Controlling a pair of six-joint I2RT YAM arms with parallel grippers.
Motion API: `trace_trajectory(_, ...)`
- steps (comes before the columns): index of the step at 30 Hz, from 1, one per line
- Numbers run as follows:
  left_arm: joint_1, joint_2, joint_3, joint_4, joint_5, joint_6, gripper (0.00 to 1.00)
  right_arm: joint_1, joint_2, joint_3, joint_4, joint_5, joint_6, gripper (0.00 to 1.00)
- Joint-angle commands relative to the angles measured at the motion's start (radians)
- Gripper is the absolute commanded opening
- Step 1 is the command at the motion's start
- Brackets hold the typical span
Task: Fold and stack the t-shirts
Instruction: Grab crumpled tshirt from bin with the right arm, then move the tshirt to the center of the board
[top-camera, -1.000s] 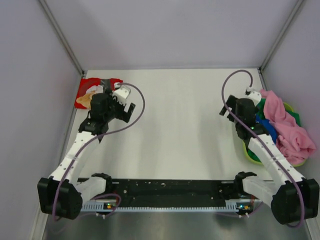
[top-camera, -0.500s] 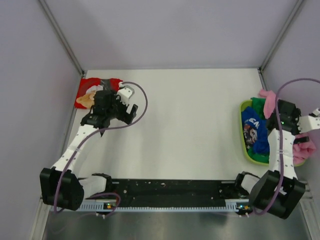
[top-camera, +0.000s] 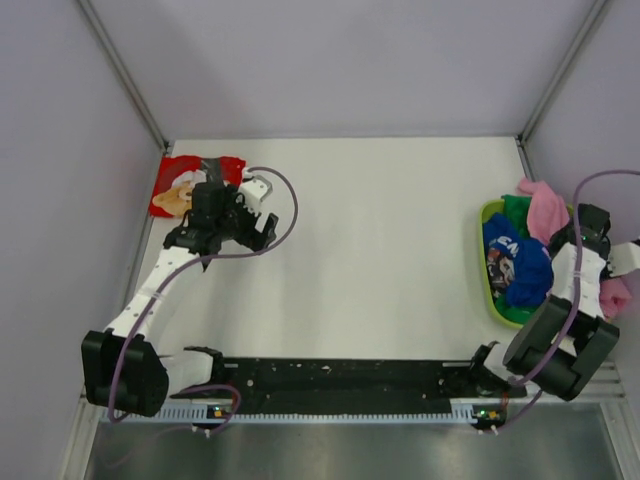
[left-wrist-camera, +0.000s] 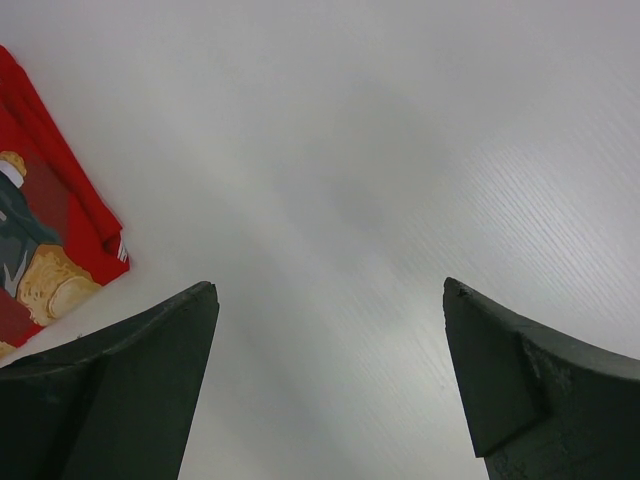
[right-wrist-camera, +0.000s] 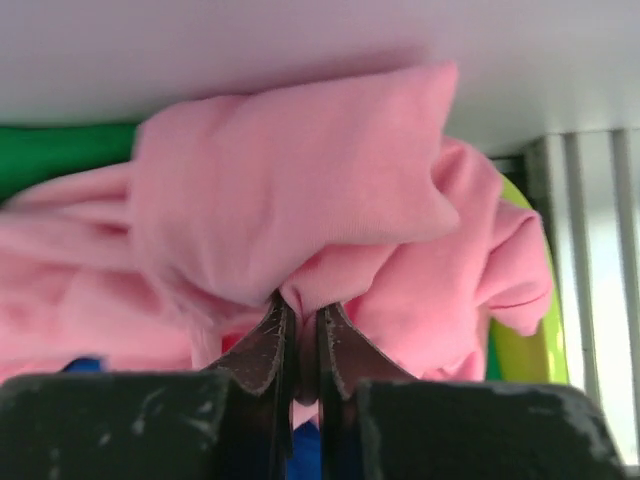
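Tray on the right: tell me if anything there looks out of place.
The pink shirt spills over the tray's rim on its right side instead of lying inside. It is bunched up and pinched in the shut right gripper. The blue shirt lies crumpled in the tray, not folded.

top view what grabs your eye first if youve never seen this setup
The bright pile at the right edge: a pink shirt pinched in the shut right gripper, at a yellow-green tray that holds a blue shirt. Opposite, a red shirt lies in the far left corner of the table, with the open left gripper beside it.
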Motion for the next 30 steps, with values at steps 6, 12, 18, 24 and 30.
trace_trajectory(6,0.004,-0.016,0.047,-0.019,0.009,0.020,0.97,0.137,-0.448,0.085,0.405,-0.304,-0.454,0.00)
trace_trajectory(12,0.004,-0.010,0.070,-0.003,-0.087,0.005,0.98,0.453,-0.351,0.451,0.367,-0.573,-0.719,0.00)
trace_trajectory(18,0.016,-0.015,0.075,0.043,-0.323,-0.041,0.99,0.953,-0.224,0.725,0.381,-0.784,-0.890,0.00)
trace_trajectory(24,0.052,0.019,0.099,0.053,-0.437,-0.086,0.99,1.173,-0.080,0.927,0.391,-1.230,-0.795,0.00)
trace_trajectory(30,0.182,0.016,0.122,0.055,-0.402,-0.130,0.99,1.172,-0.067,0.749,0.431,-1.090,-0.755,0.00)
